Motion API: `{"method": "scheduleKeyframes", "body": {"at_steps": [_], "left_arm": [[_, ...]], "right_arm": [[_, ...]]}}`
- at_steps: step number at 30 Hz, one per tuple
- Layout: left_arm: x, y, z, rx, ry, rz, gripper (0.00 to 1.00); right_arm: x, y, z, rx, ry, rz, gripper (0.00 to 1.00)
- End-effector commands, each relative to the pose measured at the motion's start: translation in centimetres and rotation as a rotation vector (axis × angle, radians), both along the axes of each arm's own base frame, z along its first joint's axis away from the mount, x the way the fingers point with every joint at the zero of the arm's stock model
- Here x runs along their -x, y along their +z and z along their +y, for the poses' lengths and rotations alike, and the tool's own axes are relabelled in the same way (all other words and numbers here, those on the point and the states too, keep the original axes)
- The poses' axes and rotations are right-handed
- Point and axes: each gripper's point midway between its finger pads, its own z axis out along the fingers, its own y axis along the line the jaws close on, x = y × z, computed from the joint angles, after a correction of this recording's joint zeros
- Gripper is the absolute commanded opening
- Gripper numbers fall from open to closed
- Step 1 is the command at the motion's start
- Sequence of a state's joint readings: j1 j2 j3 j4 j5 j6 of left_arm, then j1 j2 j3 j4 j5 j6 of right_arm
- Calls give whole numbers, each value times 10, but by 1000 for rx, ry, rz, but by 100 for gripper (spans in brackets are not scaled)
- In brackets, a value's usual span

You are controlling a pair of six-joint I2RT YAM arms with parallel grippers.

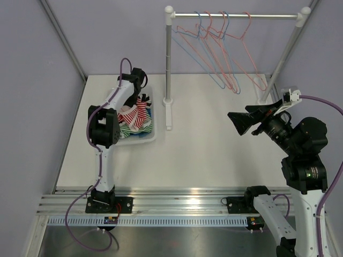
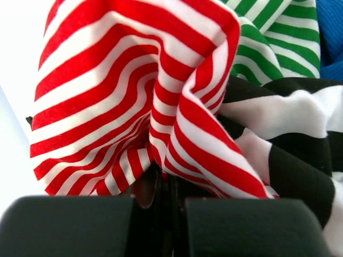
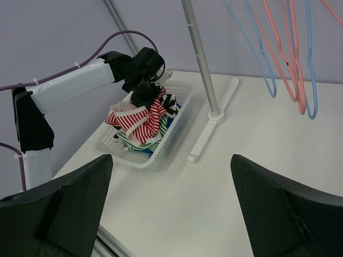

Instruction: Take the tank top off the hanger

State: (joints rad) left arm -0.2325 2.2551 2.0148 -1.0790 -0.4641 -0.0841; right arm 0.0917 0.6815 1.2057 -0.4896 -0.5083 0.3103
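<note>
Red-and-white striped tank top, bunched into folds and lying on top of the pile in the white mesh basket at the left of the bench. The left fingers are clenched on a pinch of its lower folds, the arm reaching down into the basket from above. The garment is well apart from the rack, which suggests that it is already off its hanger and is being set down among the other clothes. Whether the fingers are about to let go cannot be read here.

Beneath and beside it lie a green-striped garment, a black-and-white one touching its right-hand folds, and some blue cloth.

The right fingers stand spread wide and empty, held above the right side of the bench and aimed toward the basket, apparently as an onlooker.

The rack post stands just beside the basket's right wall. Red and blue wire hangers hang bare from the rail. Nothing lies between the two arms except the post's foot.
</note>
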Motion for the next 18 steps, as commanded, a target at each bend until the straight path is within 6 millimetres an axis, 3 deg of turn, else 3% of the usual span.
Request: {"method": "scheduleKeyframes", "body": {"at_steps": [1,3,4,5,6,8,9,11,12,18], "left_arm": [[-3,-41,-26,124,-57,61,0],[-5,-26,-23,115,-53,27,1],[-6,-18,-21,101,-44,7,8],[-6,-9,-21,100,-38,-13,17],[-8,11,-23,107,-38,-57,40],[-8,32,-25,125,-31,-112,54],[-6,55,-25,141,-28,-163,62],[-4,74,-26,165,-25,-214,67],[-1,95,-25,177,-20,-263,69],[8,145,-22,208,6,-386,76]], "right_arm": [[4,11,5,1,30,-60,100],[5,12,5,3,30,-63,100],[5,12,4,5,28,-61,99],[5,13,4,7,28,-65,99],[5,15,4,8,28,-66,99],[7,16,4,9,28,-72,100],[5,17,4,10,26,-71,99],[6,17,3,13,23,-70,99],[6,18,3,12,20,-70,100],[4,20,4,10,25,-65,99]]}}
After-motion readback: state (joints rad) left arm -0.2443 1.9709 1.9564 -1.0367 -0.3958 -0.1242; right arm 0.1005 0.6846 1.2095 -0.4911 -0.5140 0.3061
